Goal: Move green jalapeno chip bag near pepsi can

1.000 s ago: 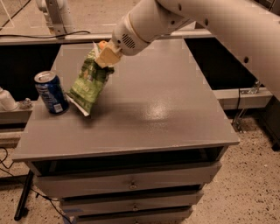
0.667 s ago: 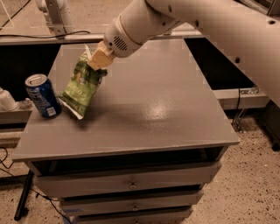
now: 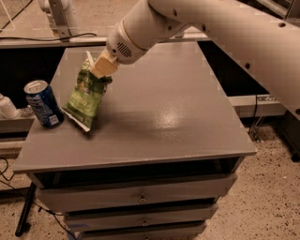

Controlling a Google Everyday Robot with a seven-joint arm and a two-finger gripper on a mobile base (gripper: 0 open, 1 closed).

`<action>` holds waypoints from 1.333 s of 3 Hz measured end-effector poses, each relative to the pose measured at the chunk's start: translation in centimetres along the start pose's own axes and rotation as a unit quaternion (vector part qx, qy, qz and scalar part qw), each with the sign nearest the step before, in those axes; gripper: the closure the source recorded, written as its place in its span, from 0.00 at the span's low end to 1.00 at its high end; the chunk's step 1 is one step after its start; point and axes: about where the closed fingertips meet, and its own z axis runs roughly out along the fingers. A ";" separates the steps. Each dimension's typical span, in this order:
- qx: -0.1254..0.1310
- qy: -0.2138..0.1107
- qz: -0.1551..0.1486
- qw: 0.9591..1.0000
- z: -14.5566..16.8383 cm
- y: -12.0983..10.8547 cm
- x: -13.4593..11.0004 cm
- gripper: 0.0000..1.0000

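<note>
The green jalapeno chip bag (image 3: 87,95) hangs upright from my gripper (image 3: 101,68), which is opening at the bag's top edge. The bag's lower crimped end touches or nearly touches the grey tabletop (image 3: 154,112). The pepsi can (image 3: 43,103), dark blue with a silver top, stands upright at the table's left edge, a short gap to the left of the bag. My white arm (image 3: 197,23) reaches in from the upper right.
The table is a grey drawer cabinet with drawers (image 3: 136,197) below its front edge. A white bottle-like object (image 3: 7,107) stands off the table to the far left. A black cable (image 3: 42,38) and another robot base (image 3: 56,11) sit behind.
My gripper has carried the bag a little left, towards the can. The bag's bottom end now reaches the tabletop. The can has moved a little left on the table.
</note>
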 end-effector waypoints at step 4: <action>0.013 0.001 0.000 1.000 -4.2 -1.5 3.3 0.00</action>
